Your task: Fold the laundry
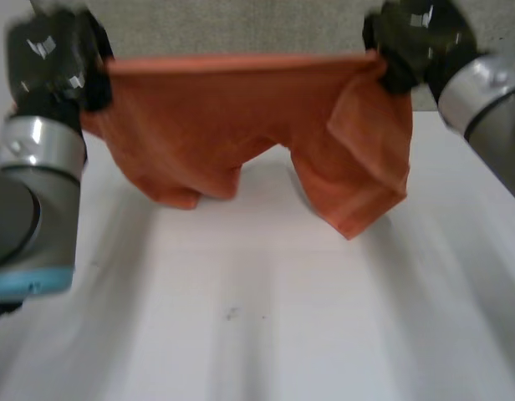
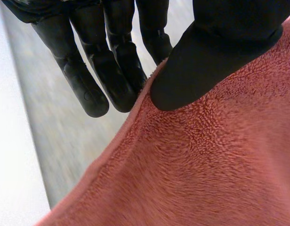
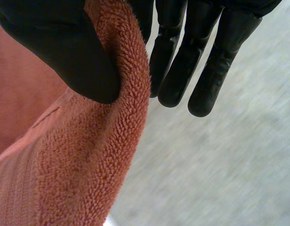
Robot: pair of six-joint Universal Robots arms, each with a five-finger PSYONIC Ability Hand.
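Towel (image 1: 241, 125) hangs in the air between your two arms, its top edge pulled nearly straight from the left robot hand (image 1: 61, 58) to the right robot hand (image 1: 416, 42). Its long axis therefore runs side to side across the far part of the worktop (image 1: 257, 334). Your left robot hand pinches one top corner, with its thumb (image 2: 220, 52) pressed on the pile and straight fingers (image 2: 88, 89) behind the hem. Your right robot hand does the same at the other corner, its thumb (image 3: 65, 52) clamping a rolled edge against the fingers (image 3: 201, 94). Below the edge the cloth sags unevenly, and a flap doubles over near the right corner. The lowest folds may brush the worktop; the head view leaves that unclear. Both hands sit level, so neither is nearer; laying it flat likely depends on keeping that edge taut.
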